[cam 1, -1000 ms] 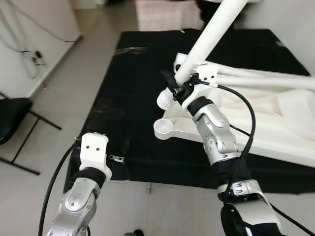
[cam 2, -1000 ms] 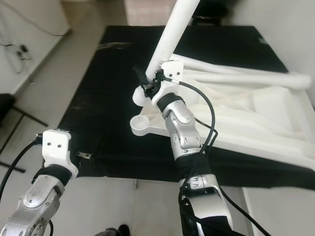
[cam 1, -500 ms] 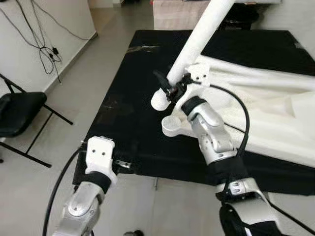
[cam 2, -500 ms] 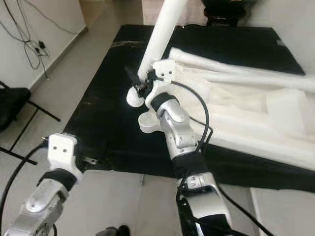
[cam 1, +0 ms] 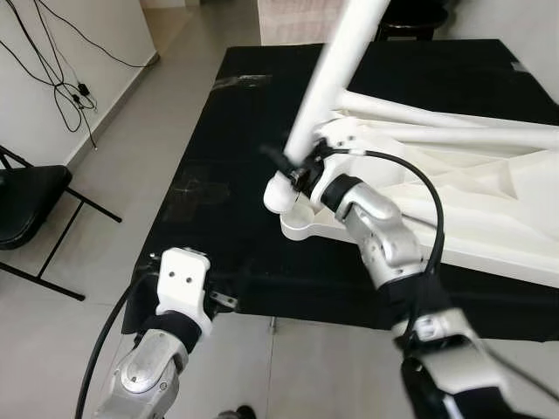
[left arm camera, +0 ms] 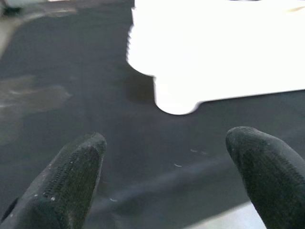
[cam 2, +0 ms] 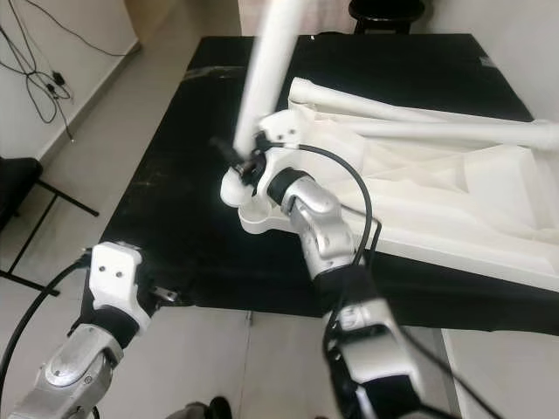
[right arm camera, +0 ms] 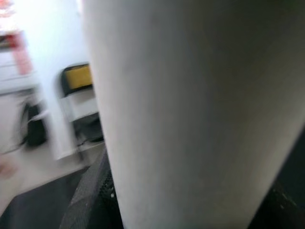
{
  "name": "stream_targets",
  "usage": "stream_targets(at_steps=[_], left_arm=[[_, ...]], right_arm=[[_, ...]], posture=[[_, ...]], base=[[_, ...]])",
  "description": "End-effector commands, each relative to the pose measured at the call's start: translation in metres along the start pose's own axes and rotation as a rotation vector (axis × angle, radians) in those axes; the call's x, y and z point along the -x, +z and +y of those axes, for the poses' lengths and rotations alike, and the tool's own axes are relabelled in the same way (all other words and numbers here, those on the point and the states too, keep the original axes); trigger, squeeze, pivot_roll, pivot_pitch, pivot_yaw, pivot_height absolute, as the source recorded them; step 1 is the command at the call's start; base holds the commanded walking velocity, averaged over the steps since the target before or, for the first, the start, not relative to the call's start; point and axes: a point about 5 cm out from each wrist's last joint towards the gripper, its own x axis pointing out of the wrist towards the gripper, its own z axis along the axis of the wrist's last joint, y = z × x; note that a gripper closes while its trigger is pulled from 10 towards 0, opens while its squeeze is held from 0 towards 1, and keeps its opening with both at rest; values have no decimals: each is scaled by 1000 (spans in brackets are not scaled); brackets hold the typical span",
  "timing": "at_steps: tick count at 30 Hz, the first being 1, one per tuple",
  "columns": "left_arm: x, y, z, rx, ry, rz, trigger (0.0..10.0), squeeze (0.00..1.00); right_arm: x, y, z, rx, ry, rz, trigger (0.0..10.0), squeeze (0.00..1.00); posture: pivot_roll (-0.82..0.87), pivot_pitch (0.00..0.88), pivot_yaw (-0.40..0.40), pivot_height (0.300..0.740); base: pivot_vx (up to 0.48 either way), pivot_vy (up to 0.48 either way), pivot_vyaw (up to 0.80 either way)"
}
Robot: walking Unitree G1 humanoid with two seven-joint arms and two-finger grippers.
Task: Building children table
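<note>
The white children's table top (cam 1: pixel 489 209) lies upside down on a black mat (cam 1: pixel 218 148). My right gripper (cam 1: pixel 293 168) is shut on a long white table leg (cam 1: pixel 330 74), which slants up and away. The leg's threaded lower end (cam 1: pixel 279 192) hangs just above and left of the round corner socket (cam 1: pixel 301 227). In the right wrist view the leg (right arm camera: pixel 190 109) sits between the fingers. My left gripper (left arm camera: pixel 171 162) is open and holds nothing, low at the mat's front edge, facing the socket corner (left arm camera: pixel 176 98).
Two more white legs (cam 1: pixel 445 135) lie along the table top's far side. A black folding chair (cam 1: pixel 26 196) stands on the floor to the left, with cables (cam 1: pixel 61 61) by the wall. A dark stool (cam 2: pixel 384 9) stands beyond the mat.
The right gripper has brought the leg's lower end down and closer to the corner socket; the leg is motion-blurred. The camera has shifted. The left gripper stays at the mat's front edge.
</note>
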Motion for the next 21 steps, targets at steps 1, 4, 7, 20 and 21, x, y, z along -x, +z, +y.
stream_targets(at_steps=[1,4,7,20,21], left_arm=[[3,-4,-5,12,-50,35,10000,0],[12,-3,-21,47,-143,50,10000,0],[16,-2,-27,57,-159,50,10000,0],[47,14,-51,-31,-204,55,10000,0],[49,16,-50,-56,-177,53,10000,0]], right_arm=[[-4,1,5,19,76,13,10000,0],[-5,23,6,49,309,-40,10000,0],[-5,32,9,44,410,-83,10000,0],[6,60,-10,-18,656,-170,10000,0],[7,63,-12,-9,661,-173,10000,0]], posture=[[-39,265,22,740],[-23,313,9,740],[-14,332,2,740],[42,424,13,740],[50,429,16,740]], base=[[0,0,0],[0,0,0],[0,0,0],[0,0,0],[0,0,0]])
